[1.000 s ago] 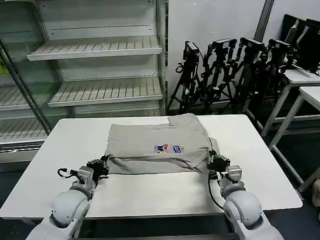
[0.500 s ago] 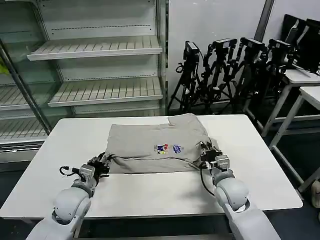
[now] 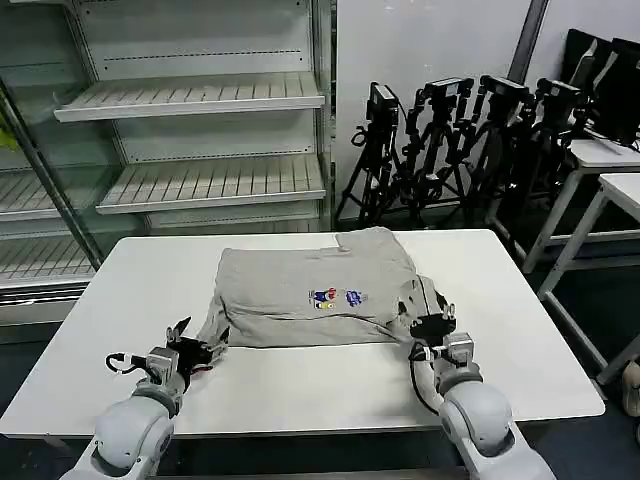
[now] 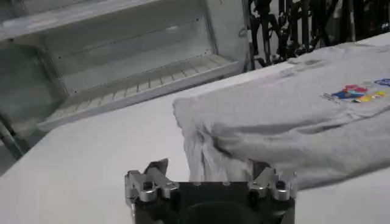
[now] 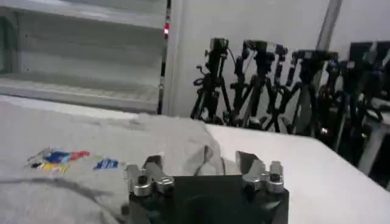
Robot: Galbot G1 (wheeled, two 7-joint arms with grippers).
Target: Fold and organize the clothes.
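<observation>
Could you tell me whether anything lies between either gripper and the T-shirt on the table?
Nothing visible does. The left gripper sits open at the near left corner of the T-shirt, and the right gripper sits open at its near right corner, with only bare white table around them.

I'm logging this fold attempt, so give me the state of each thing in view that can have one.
T-shirt: partly folded, lying flat on the table, print facing up.
Left pincer: open, empty, at the shirt's near-left corner.
Right pincer: open, empty, at the shirt's near-right corner.
Table: bare around the shirt.
Display shelves: empty.
</observation>
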